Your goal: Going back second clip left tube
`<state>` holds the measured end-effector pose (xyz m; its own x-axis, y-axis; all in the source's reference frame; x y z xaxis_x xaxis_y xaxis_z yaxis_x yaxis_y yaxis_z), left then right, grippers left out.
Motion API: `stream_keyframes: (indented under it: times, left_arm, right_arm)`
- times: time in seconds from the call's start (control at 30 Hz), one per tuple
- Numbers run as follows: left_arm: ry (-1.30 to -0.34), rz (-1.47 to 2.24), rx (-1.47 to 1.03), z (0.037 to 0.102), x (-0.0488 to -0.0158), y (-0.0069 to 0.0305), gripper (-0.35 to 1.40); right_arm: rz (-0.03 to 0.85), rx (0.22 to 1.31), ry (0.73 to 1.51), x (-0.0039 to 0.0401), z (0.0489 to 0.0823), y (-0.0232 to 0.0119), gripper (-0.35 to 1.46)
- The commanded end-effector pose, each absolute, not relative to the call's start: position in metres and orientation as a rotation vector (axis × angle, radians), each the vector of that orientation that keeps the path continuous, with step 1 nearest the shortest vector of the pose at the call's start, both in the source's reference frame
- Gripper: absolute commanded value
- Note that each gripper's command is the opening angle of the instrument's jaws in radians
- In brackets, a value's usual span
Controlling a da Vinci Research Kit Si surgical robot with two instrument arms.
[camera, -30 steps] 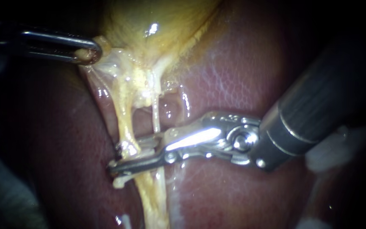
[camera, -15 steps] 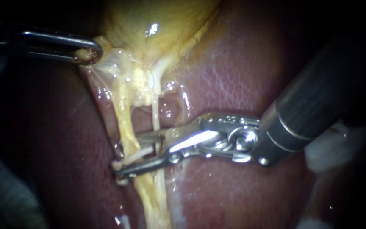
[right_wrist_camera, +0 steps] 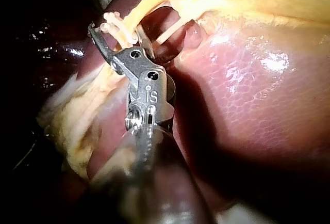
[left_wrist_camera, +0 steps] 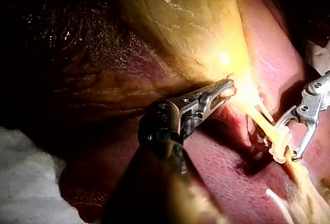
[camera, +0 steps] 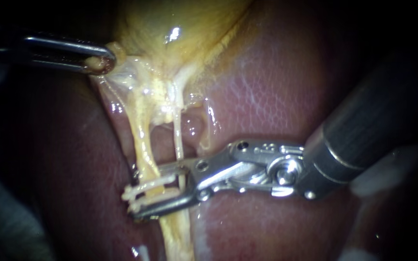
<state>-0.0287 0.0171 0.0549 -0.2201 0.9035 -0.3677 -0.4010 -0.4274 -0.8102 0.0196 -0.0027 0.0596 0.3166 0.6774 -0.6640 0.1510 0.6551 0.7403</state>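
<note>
The right instrument holds its jaws open astride the left tube, the white clip between them; the tube hides part of the upper jaw. The left instrument is clamped on tissue beside the gallbladder, its shaft lost in shadow.

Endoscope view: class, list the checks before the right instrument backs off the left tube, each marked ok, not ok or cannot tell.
1. White clip sits across yellow left tube: ok.
2. Jaws of the right instrument gape around clip: ok.
3. Clip latched: cannot tell.
4. Jaws of the left instrument shut on pale tissue by the yellow gallbladder: ok.
5. Thin pale tube clear of jaws: cannot tell.
</note>
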Motion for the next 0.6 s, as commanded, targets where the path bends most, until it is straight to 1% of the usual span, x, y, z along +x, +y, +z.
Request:
stream_keyframes:
  times: [0.03, 0.13, 0.27, 0.33, 0.37, 0.43, 0.6]
  left_arm:
    - [-0.717, 1.793, -1.072, 0.0549, -0.0287, 0.0171, -0.35]
    - [-0.717, 1.793, -1.072, 0.0549, -0.0287, 0.0171, -0.35]
    - [-0.717, 1.793, -1.072, 0.0549, -0.0287, 0.0171, -0.35]
    - [-0.717, 1.793, -1.072, 0.0549, -0.0287, 0.0171, -0.35]
    - [-0.717, 1.793, -1.072, 0.0549, -0.0287, 0.0171, -0.35]
    - [-0.717, 1.793, -1.072, 0.0549, -0.0287, 0.0171, -0.35]
    - [-0.717, 1.793, -1.072, 0.0549, -0.0287, 0.0171, -0.35]
  right_arm:
    - [0.4, 0.809, 1.225, 0.0194, 0.0598, -0.0026, 0.49]
    - [0.393, 0.768, 1.209, 0.0191, 0.0602, -0.0023, 0.49]
    - [0.372, 0.734, 1.212, 0.018, 0.0602, -0.0021, 0.5]
    - [0.343, 0.678, 1.224, 0.0171, 0.0601, -0.0021, 0.5]
    - [0.344, 0.658, 1.227, 0.0166, 0.06, -0.0021, 0.5]
    - [0.304, 0.606, 1.239, 0.0154, 0.0595, -0.002, 0.5]
    - [0.25, 0.517, 1.256, 0.0119, 0.0574, -0.0006, 0.5]
